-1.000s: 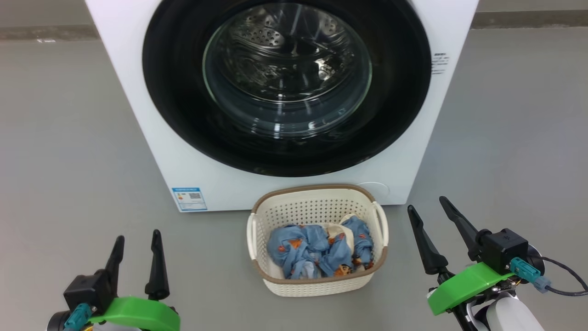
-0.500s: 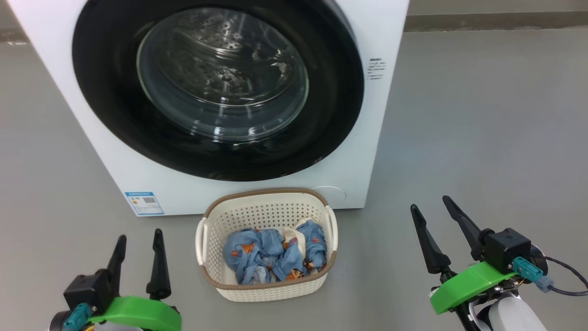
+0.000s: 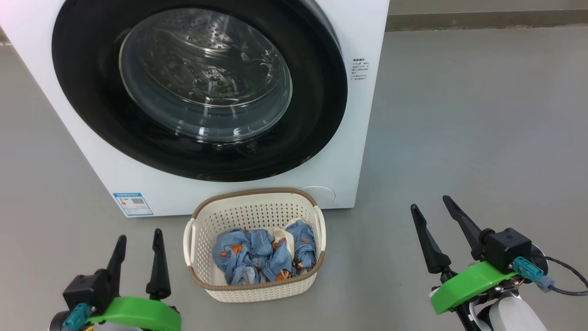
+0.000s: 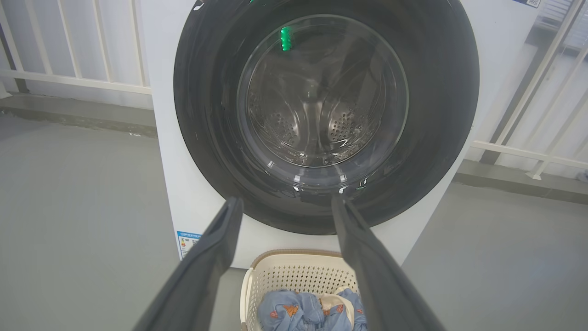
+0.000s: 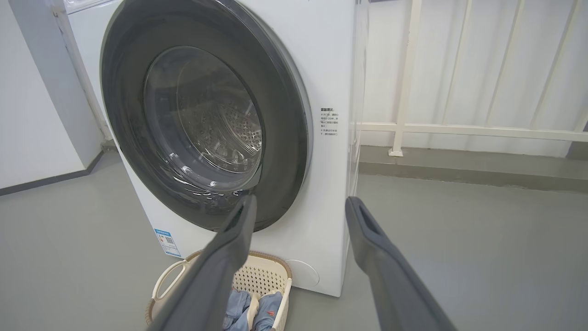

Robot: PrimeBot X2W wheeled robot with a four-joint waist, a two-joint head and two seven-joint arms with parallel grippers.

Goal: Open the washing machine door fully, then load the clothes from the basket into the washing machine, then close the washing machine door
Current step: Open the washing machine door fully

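Observation:
The white washing machine (image 3: 358,151) stands ahead with its round black door (image 3: 87,124) closed flat against the front; the steel drum shows through the glass. On the floor before it sits the cream basket (image 3: 250,290) holding crumpled blue clothes (image 3: 257,257). My left gripper (image 3: 139,241) hovers open at the lower left, left of the basket. To the basket's right, my right gripper (image 3: 429,204) is open too, empty. In the left wrist view the door (image 4: 441,92) and basket (image 4: 294,276) lie ahead of the open gripper (image 4: 285,204). The right wrist view shows the door (image 5: 119,151) at an angle beyond the gripper (image 5: 301,202).
Grey floor (image 3: 482,138) stretches wide to the machine's right. A white railing (image 5: 459,128) runs behind the machine along a low kerb. A small blue label (image 3: 132,203) sits at the machine's lower left corner.
The whole head view has shifted, so the machine and basket now appear further left: the camera has turned right. Both grippers keep their place and stay open.

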